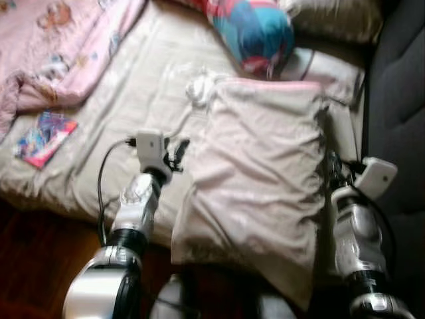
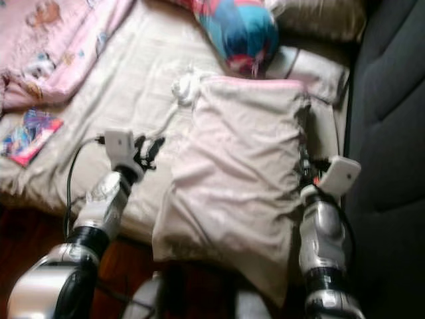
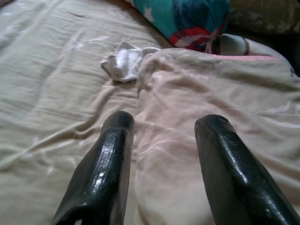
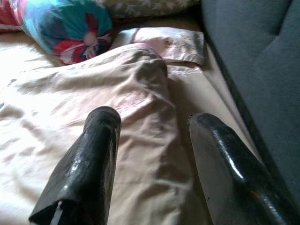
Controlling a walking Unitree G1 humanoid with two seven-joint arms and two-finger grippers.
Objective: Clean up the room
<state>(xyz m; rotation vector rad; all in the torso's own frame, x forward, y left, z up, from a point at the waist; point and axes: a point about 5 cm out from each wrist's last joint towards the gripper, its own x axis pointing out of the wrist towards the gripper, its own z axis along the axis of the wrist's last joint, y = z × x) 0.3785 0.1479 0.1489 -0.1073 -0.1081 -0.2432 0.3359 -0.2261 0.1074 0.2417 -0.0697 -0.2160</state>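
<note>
Pale beige rumpled pillow (image 1: 255,179) lay on the cream-sheeted bed (image 1: 133,100), lower edge overhanging, left gripper (image 3: 161,140) spread at its left edge, right gripper (image 4: 152,136) spread at its right edge, small white crumpled cloth (image 3: 125,61) just beyond, blue-and-red cushion (image 1: 255,33) behind.

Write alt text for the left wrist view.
Open left end effector, its two black fingers poised over the edge of a beige pillow on a bed sheet, with a crumpled white cloth and colourful cushion beyond.
</note>
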